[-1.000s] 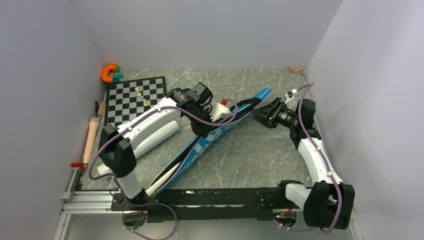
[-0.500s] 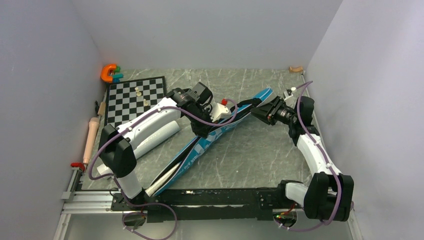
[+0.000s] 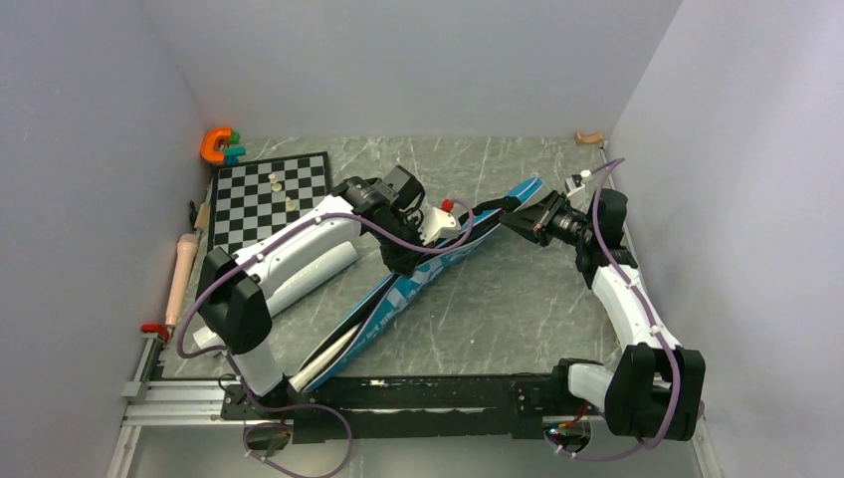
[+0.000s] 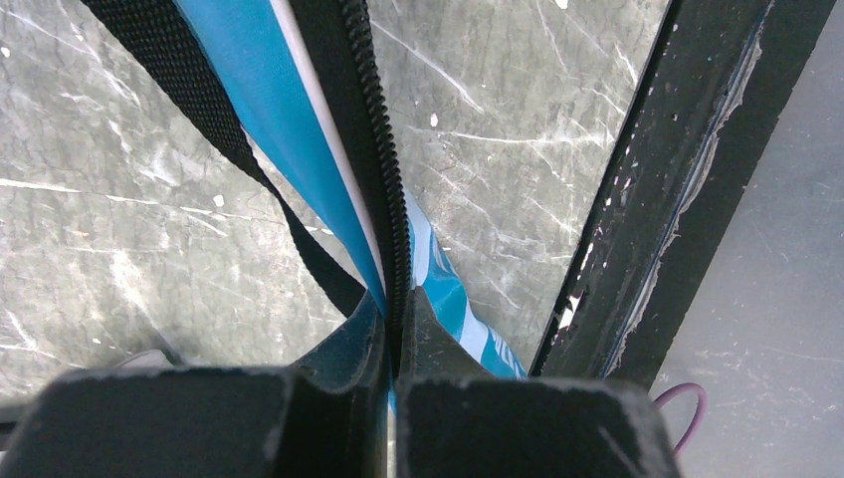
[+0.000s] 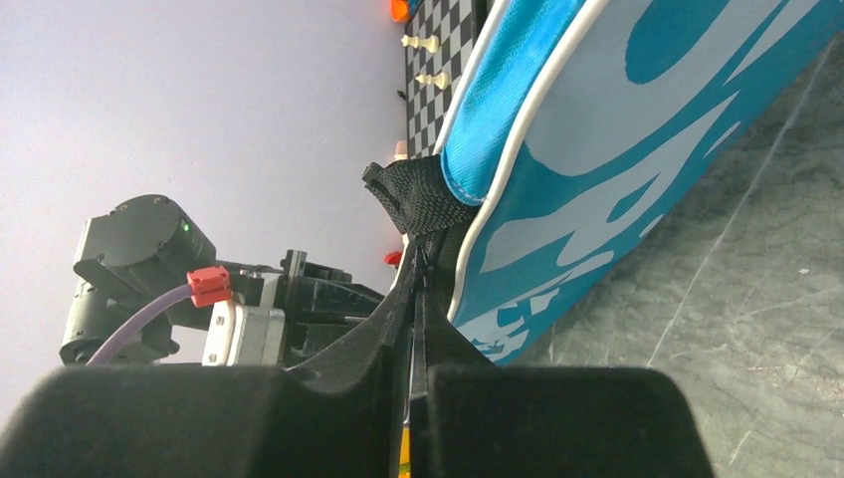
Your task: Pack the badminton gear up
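Observation:
The blue "SPORT" bag (image 3: 398, 294) lies diagonally across the table, with a white racket handle (image 3: 328, 356) showing at its near open end. My left gripper (image 3: 410, 261) is shut on the bag's black zipper edge (image 4: 383, 199) at mid-length, next to the black strap (image 4: 199, 90). My right gripper (image 3: 508, 211) is shut on the zipper pull (image 5: 419, 289) at the bag's far end (image 5: 637, 129). The pale-grey tube (image 3: 318, 274) lies left of the bag, under my left arm. No shuttlecocks show.
The chessboard (image 3: 249, 199) with small white pieces is at the back left, with an orange clamp (image 3: 217, 145) behind it. A wooden rolling pin (image 3: 180, 274) lies by the left wall. A black rail (image 3: 418, 383) runs along the near edge.
My right gripper has moved slightly up and to the left along the bag's far end, and has closed. The left arm has not visibly moved.

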Controlling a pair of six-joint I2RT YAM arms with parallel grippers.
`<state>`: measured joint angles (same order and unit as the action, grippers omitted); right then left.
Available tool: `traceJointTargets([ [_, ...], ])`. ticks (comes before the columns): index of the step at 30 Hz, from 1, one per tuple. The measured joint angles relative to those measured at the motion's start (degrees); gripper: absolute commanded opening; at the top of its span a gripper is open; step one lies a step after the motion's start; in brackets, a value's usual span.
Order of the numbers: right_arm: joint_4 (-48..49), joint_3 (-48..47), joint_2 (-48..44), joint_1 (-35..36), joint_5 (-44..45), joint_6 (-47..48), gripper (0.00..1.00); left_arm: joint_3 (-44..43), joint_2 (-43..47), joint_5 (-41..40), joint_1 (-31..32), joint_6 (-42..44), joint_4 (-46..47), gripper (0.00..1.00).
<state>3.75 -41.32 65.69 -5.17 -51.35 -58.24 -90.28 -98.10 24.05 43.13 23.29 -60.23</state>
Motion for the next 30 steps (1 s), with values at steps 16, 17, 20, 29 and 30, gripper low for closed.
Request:
traceJointTargets([
  [16, -0.7, 0.2, -0.6, 0.4, 0.5, 0.1, 0.0, 0.0, 0.0, -0.5, 0.4, 0.0, 0.0, 0.0],
  [17, -0.7, 0.3, -0.9, 0.8, 0.9, 0.1, 0.0, 0.0, 0.0, -0.5, 0.4, 0.0, 0.0, 0.0],
  [20, -0.7, 0.8, -1.9, 3.2, 2.7, -0.3, 0.0, 0.0, 0.0, -0.5, 0.4, 0.0, -0.1, 0.0],
  [29, 1.1, 3.8, -2.1, 16.6, 9.0, -3.3, 0.0, 0.0, 0.0, -1.2, 0.3, 0.0, -0.8, 0.0],
  [30, 1.2, 4.1, -2.1, 17.8, 9.5, -3.6, 0.0, 0.0, 0.0, -1.3, 0.4, 0.0, -0.9, 0.0],
])
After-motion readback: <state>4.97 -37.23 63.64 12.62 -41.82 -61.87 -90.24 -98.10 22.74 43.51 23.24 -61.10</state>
